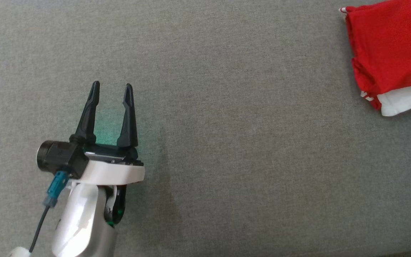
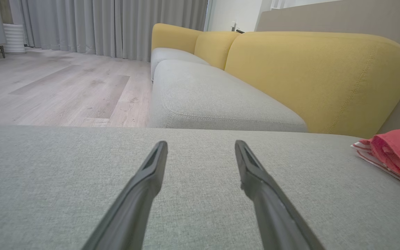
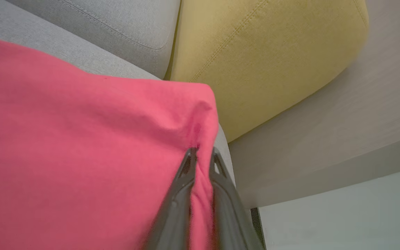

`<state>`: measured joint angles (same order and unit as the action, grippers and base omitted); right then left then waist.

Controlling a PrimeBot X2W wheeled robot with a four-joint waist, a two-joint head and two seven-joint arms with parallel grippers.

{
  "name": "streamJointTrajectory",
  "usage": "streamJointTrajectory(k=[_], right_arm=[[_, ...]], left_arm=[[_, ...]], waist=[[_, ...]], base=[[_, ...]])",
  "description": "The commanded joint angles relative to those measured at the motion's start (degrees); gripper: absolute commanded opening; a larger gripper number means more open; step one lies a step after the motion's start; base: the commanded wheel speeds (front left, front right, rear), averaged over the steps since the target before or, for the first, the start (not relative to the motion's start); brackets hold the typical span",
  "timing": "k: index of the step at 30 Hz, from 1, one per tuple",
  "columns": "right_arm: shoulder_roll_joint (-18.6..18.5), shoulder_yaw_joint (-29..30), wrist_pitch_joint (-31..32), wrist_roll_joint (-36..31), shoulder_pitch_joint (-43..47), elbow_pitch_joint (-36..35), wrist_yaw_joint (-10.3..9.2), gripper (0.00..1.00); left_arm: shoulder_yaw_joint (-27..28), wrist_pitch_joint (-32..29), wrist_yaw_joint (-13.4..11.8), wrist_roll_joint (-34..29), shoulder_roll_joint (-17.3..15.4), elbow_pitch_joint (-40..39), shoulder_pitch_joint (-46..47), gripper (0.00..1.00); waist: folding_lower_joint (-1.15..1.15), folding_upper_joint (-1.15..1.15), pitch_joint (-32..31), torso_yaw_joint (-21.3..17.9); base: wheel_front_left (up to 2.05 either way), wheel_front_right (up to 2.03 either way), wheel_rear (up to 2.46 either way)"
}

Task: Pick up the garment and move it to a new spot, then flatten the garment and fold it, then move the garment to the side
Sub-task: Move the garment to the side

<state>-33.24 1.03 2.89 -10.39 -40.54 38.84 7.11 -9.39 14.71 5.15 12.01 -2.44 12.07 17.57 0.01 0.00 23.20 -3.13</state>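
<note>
At far right, the right gripper [image 3: 204, 151] pinched one edge of the folded garment [image 1: 387, 53]; dragging might unfold it. Left gripper [image 1: 112, 85] stood spread, empty.

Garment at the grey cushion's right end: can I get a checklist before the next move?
1. Right gripper shut on the red garment at its edge: ok.
2. All folded layers inside that pinch: cannot tell.
3. Left gripper open, holding nothing, well apart from the garment: ok.
4. Garment folded, white layer showing beneath the red: ok.
5. Whole garment inside the head view: not ok, the frame's right edge cuts it off.
</note>
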Motion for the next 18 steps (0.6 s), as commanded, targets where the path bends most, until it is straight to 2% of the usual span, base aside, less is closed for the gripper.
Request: streamJointTrajectory(k=[1, 2, 3, 4, 11, 18], right_arm=[[-1.3, 1.4, 0.3, -0.5, -0.1, -1.1, 0.37, 0.00], [-0.9, 2.1, 0.3, -0.8, 0.0, -1.1, 0.37, 0.07], [-0.4, 2.7, 0.2, -1.2, 0.2, -1.2, 0.37, 0.69], [0.3, 3.6, 0.1, -1.2, 0.3, -1.3, 0.37, 1.00], [4.4, 4.4, -1.9, -1.4, 1.8, -4.4, 0.37, 1.00], [12.4, 2.5, -4.8, 3.3, 4.3, -12.7, 0.37, 1.00]], left_arm=[[2.0, 0.3, 0.4, -0.6, -0.4, -1.6, 1.4, 1.00], [2.1, 0.3, 0.4, -0.6, -0.4, -1.5, 1.4, 1.00], [2.1, 0.3, 0.4, -0.6, -0.4, -1.4, 1.3, 1.00], [2.2, 0.3, 0.4, -0.6, -0.4, -1.3, 1.2, 1.00], [3.1, 0.3, 0.1, 0.0, -0.4, -1.1, -0.3, 1.00], [3.8, 0.3, -0.9, 0.9, -0.4, -1.8, -3.5, 1.00]], waist=[[-0.01, 0.00, -0.2, 0.1], [-0.01, 0.00, -0.3, 0.1], [-0.01, 0.00, -0.6, 0.1], [-0.01, 0.00, -0.9, 0.0], [-0.01, 0.00, -5.7, -0.4], [-0.01, 0.00, -13.4, 0.3]], base=[[0.00, 0.00, 0.00], [0.00, 0.00, 0.00], [0.00, 0.00, 0.00], [0.00, 0.00, 0.00], [0.00, 0.00, 0.00], [0.00, 0.00, 0.00]])
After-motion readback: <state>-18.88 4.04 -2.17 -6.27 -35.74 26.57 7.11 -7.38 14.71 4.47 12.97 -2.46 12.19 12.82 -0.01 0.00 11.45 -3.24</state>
